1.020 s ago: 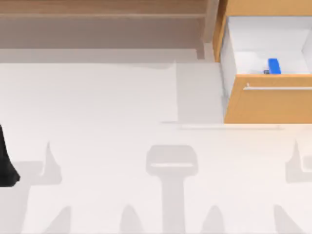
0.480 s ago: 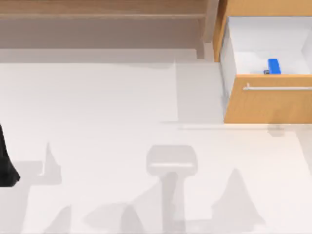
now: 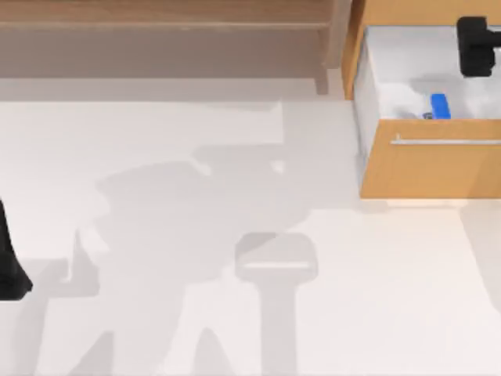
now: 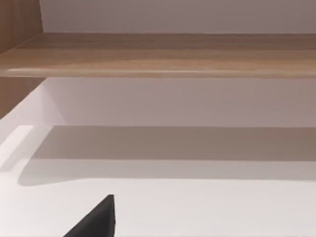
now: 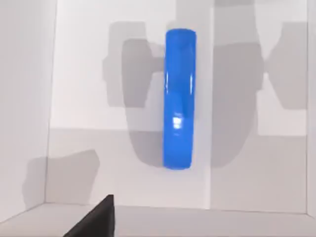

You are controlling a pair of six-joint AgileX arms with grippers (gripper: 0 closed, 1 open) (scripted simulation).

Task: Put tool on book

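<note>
The tool [image 3: 440,105] lies flat in the open drawer [image 3: 430,157], right gripper [image 3: 474,47] above it (finger state cannot be told). Judged light, rigid, smooth: grasp across its narrow mid-body. Left arm parked at the worktop's left edge.

The drawer [image 3: 427,157] and right arm [image 3: 476,45] run off the top view's right edge
</note>
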